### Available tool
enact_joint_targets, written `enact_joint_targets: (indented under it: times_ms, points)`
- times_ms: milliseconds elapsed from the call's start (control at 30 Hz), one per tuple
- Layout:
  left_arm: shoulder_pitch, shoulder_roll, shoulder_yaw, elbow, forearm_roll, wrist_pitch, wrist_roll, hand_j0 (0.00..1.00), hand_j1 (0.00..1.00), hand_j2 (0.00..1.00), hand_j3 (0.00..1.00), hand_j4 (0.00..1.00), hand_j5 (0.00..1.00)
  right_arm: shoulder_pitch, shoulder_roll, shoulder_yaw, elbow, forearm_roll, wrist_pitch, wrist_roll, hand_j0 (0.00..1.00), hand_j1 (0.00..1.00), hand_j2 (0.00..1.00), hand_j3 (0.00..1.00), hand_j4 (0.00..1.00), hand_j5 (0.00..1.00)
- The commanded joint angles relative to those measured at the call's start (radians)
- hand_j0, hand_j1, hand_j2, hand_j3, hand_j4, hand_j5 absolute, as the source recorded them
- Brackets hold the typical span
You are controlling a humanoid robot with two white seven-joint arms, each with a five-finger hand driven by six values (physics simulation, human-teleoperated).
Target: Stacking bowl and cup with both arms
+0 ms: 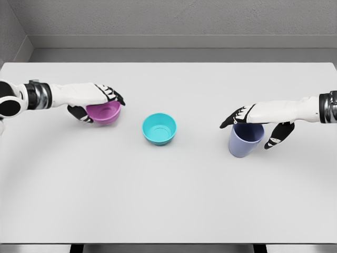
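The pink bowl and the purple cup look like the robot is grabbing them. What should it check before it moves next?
1. Left hand around the pink bowl: fingers over the rim, thumb below. Ok.
2. Right hand around the purple cup: fingers over the top, thumb at the side. Firm grip: cannot tell.
3. Teal bowl upright, open and empty in the middle, ready to stack into. Ok.
4. Nothing on the table between each hand and the teal bowl. Ok.
5. Pink bowl lifted off the table: cannot tell.
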Motion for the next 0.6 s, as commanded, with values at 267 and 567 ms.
enact_joint_targets:
  times_ms: [267,567]
  points:
    - [-0.002,0.028,0.008,-0.172,0.025,0.003,0.001,0.69,0.69,0.69,0.69,0.69,0.69,-0.005,-0.002,-0.002,0.000,-0.007,0.002,0.000,1.00,1.00,1.00,1.00,1.00,1.00]
    - [-0.009,0.040,0.002,-0.224,0.053,0.003,0.001,0.70,0.70,0.70,0.70,0.70,0.70,-0.005,0.001,-0.005,0.001,-0.007,0.002,0.009,1.00,1.00,1.00,1.00,1.00,1.00]
